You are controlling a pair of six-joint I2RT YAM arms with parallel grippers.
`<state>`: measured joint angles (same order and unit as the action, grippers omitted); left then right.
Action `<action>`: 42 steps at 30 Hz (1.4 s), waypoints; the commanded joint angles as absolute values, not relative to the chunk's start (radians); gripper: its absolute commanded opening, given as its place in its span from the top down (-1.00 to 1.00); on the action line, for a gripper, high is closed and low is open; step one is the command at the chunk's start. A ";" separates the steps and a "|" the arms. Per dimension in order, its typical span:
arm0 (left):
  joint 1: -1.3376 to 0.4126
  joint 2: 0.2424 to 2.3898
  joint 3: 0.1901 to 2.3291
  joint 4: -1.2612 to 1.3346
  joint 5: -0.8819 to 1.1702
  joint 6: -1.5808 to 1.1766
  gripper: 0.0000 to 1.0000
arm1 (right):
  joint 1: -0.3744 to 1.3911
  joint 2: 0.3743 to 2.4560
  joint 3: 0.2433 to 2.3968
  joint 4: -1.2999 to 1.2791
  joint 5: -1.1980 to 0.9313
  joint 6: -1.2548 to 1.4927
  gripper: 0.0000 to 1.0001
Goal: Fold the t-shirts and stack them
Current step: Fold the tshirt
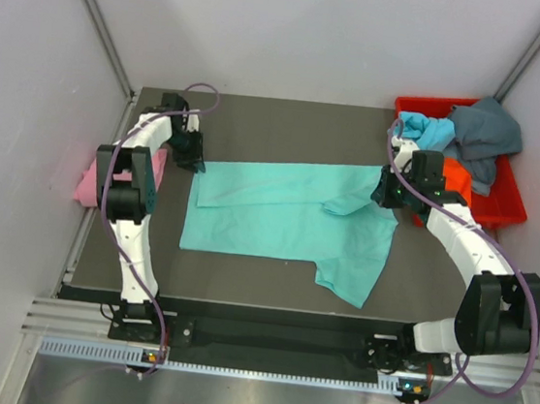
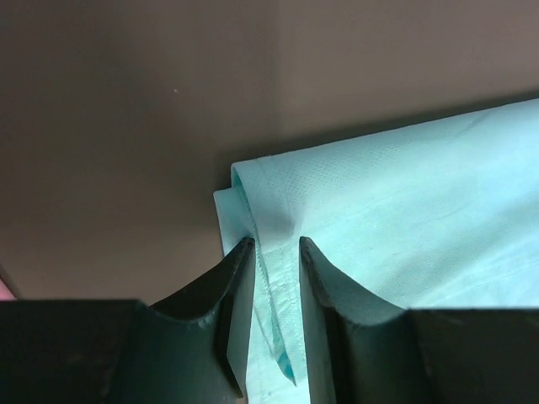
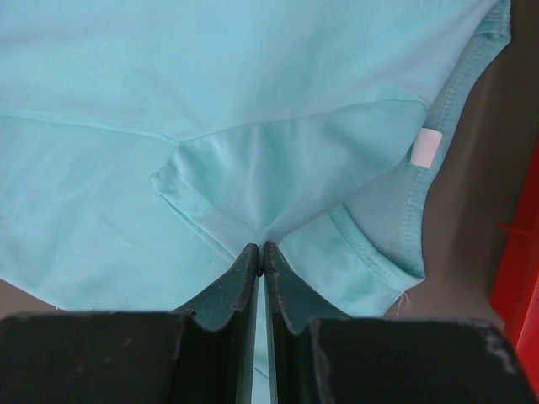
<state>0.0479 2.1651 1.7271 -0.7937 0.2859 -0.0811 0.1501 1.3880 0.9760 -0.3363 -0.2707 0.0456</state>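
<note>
A dark, matte table [image 1: 288, 126] fills the floor of a booth with pale, plain walls [image 1: 319, 32] on three sides. A metal frame [image 1: 42, 317] runs along its near edge. The teal t-shirt [image 1: 278, 213] lies spread across the middle of the table, partly folded, with one sleeve toward the near side. The left gripper [image 2: 275, 246] is at its far left corner, fingers [image 2: 223, 290] narrowly parted astride the doubled hem, with cloth in the gap. The right gripper [image 3: 259, 249] has its fingers pressed together on a pinch of sleeve cloth near the collar. A pink t-shirt [image 1: 84, 186] sits at the table's left edge. In the far right corner a red bin [image 1: 503, 211] holds a light blue shirt [image 1: 425, 130], an orange shirt [image 1: 457, 175] and a dark grey-blue shirt [image 1: 487, 134].
</note>
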 commanded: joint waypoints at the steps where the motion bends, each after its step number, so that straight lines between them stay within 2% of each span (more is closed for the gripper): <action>1: 0.055 2.177 1.775 -0.796 0.296 -0.092 0.35 | 0.160 1.388 1.017 -0.285 -0.270 0.048 0.86; 5: 0.058 2.201 1.782 -0.785 0.295 -0.097 0.35 | 0.161 1.405 1.029 -0.282 -0.270 0.048 0.86; 9: 0.058 2.235 1.802 -0.784 0.308 -0.101 0.48 | 0.161 1.417 1.043 -0.284 -0.268 0.046 0.86; 12: 0.060 2.237 1.819 -0.790 0.304 -0.101 0.78 | 0.161 1.422 1.049 -0.281 -0.265 0.044 0.87; 13: 0.061 2.234 1.831 -0.792 0.302 -0.100 1.00 | 0.161 1.422 1.049 -0.281 -0.265 0.044 0.88; 26: 0.069 2.293 2.029 -0.825 0.316 -0.061 1.00 | 0.161 1.428 1.049 -0.268 -0.262 0.046 0.93; 33: 0.067 2.257 1.942 -0.838 0.331 -0.064 1.00 | 0.163 1.407 1.022 -0.275 -0.258 0.038 0.95; 34: 0.067 2.247 1.925 -0.845 0.327 -0.066 0.80 | 0.161 1.401 1.019 -0.275 -0.256 0.038 0.95; 37: 0.074 2.186 1.867 -0.853 0.304 -0.074 0.41 | 0.161 1.393 1.014 -0.287 -0.261 0.037 0.95; 42: 0.083 2.086 1.796 -0.834 0.291 -0.083 0.35 | 0.161 1.378 0.994 -0.292 -0.268 0.044 0.95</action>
